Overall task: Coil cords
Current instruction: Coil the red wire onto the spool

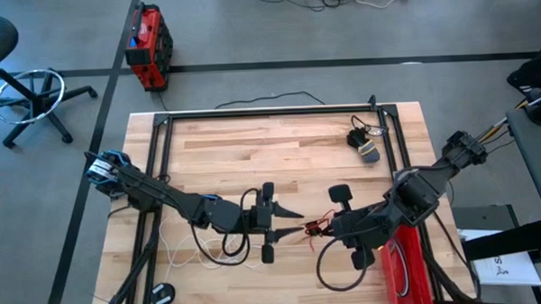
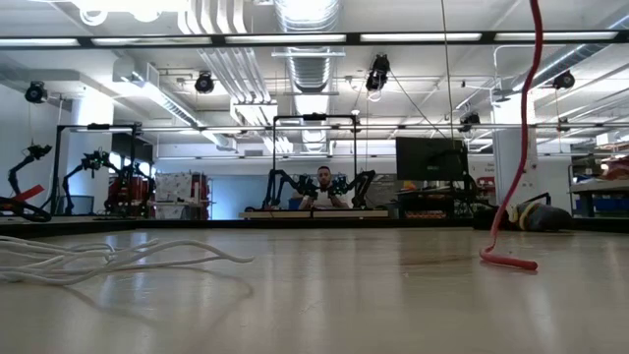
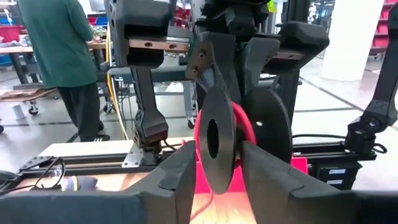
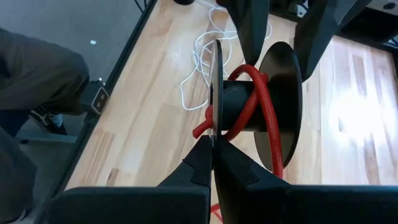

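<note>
Wooden planks make up the bench [image 1: 279,138], with a black frame along its sides and far edge. Go from the left: the white cord [image 1: 186,257] lies in loose loops near the front left corner, not coiled, and a small dark coil [image 1: 163,294] sits right at the front edge beside it. Your left gripper [image 1: 296,229] reaches in toward the middle of the bench; the pictures don't show plainly whether its fingers grip anything, so treat that as unknown. Between the two grippers hangs a black spool [image 4: 249,102] with the red cord [image 4: 258,106] looped over its hub for a turn or so. Your right gripper [image 4: 212,144] meets the left one there, and its fingers pinch the spool's near disc by the rim. More red cord hangs from the spool to the bench just below it, and a long red object [image 1: 405,265] lies at the front right. A grey and black bundle [image 1: 365,147] waits near the far right corner.

You look to be in the middle of winding the red cord, with most of it unwound. Next you need to lay another turn on the hub while the right gripper keeps the spool steady, watching that the loop doesn't slip off.
</note>
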